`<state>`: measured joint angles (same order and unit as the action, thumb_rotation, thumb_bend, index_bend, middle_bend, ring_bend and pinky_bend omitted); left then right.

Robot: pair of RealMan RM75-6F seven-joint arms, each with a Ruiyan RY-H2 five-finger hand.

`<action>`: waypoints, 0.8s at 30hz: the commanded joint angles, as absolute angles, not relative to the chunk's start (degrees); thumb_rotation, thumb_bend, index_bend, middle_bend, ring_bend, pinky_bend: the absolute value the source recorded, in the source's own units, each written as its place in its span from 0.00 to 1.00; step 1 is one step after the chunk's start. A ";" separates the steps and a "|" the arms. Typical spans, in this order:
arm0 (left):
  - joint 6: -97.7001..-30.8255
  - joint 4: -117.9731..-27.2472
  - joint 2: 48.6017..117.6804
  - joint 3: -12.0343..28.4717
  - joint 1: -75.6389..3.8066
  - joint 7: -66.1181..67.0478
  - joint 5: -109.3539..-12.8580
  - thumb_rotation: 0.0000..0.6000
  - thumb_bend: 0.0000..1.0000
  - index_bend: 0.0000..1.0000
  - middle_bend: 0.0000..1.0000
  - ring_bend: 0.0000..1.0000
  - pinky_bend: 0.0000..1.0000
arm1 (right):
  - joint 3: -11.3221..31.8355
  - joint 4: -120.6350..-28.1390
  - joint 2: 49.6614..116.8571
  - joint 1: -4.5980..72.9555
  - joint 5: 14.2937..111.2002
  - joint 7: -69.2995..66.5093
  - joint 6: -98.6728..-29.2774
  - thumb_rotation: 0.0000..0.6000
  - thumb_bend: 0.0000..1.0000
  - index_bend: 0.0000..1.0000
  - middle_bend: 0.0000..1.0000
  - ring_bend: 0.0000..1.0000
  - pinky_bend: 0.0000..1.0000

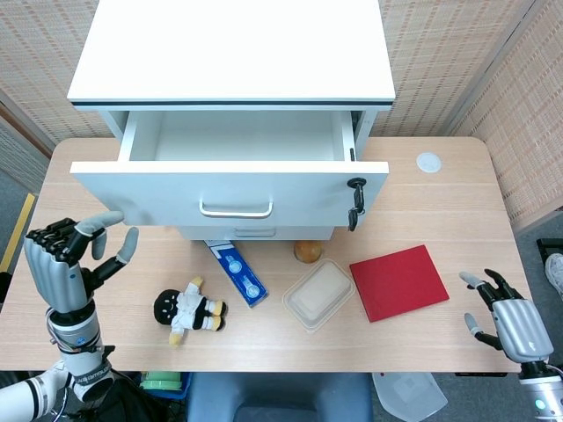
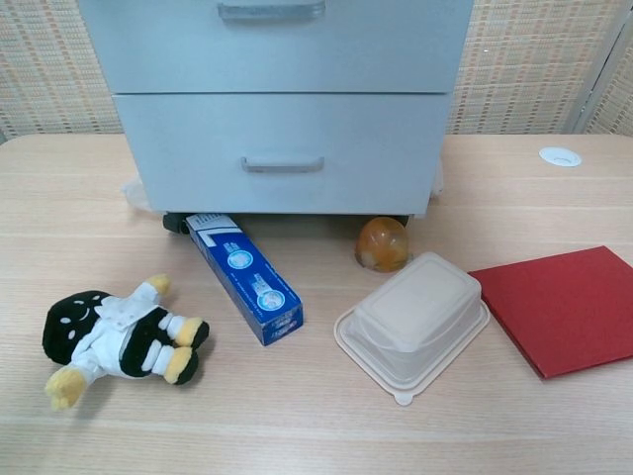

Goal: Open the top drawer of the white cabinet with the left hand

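Observation:
The white cabinet (image 1: 230, 48) stands at the back of the table, and its top drawer (image 1: 230, 189) is pulled out, showing an empty inside. The drawer's handle (image 1: 235, 211) is free, with a key (image 1: 355, 202) hanging at the front's right end. My left hand (image 1: 62, 264) is raised at the table's left edge, fingertips close to the drawer front's lower left corner, fingers apart and holding nothing. My right hand (image 1: 508, 318) hovers open at the table's front right corner. The chest view shows the drawer fronts (image 2: 282, 148) but neither hand.
In front of the cabinet lie a plush doll (image 1: 186, 309), a blue box (image 1: 237, 271), an orange ball (image 1: 307, 251), a clear lidded container (image 1: 319, 294) and a red book (image 1: 398, 281). A white disc (image 1: 428, 162) lies at the back right.

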<state>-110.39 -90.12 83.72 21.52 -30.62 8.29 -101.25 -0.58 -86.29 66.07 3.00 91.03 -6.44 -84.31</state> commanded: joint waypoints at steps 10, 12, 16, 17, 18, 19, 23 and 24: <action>-115.92 -84.32 81.40 19.02 -23.28 -0.12 -98.65 1.00 0.33 0.55 0.91 0.95 1.00 | -0.35 -86.45 66.21 3.66 91.15 -6.32 -83.79 1.00 0.33 0.19 0.32 0.24 0.32; -116.65 -82.88 81.34 17.52 -22.05 -0.99 -99.57 1.00 0.33 0.55 0.91 0.95 1.00 | -0.35 -86.54 66.24 3.71 91.10 -6.17 -83.71 1.00 0.33 0.19 0.32 0.24 0.32; -117.09 -80.65 81.34 15.07 -20.02 -2.43 -100.28 1.00 0.33 0.55 0.91 0.95 1.00 | -0.35 -86.81 66.24 3.84 90.92 -5.73 -83.42 1.00 0.33 0.19 0.32 0.24 0.32; -116.94 -80.15 81.30 14.49 -19.49 -3.01 -100.09 1.00 0.33 0.55 0.91 0.95 1.00 | -0.36 -86.97 66.21 3.88 90.97 -5.59 -83.41 1.00 0.33 0.19 0.32 0.24 0.32; -116.72 -79.76 81.31 14.12 -19.10 -3.46 -99.78 1.00 0.33 0.55 0.91 0.95 1.00 | -0.35 -87.09 66.18 3.91 91.02 -5.48 -83.43 1.00 0.33 0.19 0.32 0.24 0.32; -116.39 -79.30 81.34 13.81 -18.73 -3.87 -99.30 1.00 0.33 0.55 0.91 0.95 1.00 | -0.34 -87.18 66.16 3.94 91.06 -5.38 -83.44 1.00 0.33 0.19 0.32 0.24 0.32; -112.63 -77.58 80.95 12.02 -17.07 -6.10 -95.82 1.00 0.33 0.55 0.89 0.93 1.00 | -0.35 -87.63 66.01 4.10 91.08 -4.94 -83.28 1.00 0.33 0.19 0.32 0.24 0.32; -111.50 -77.30 80.71 11.62 -16.68 -6.50 -94.86 1.00 0.33 0.55 0.88 0.92 1.00 | -0.35 -87.71 65.98 4.13 91.07 -4.88 -83.24 1.00 0.33 0.19 0.32 0.24 0.32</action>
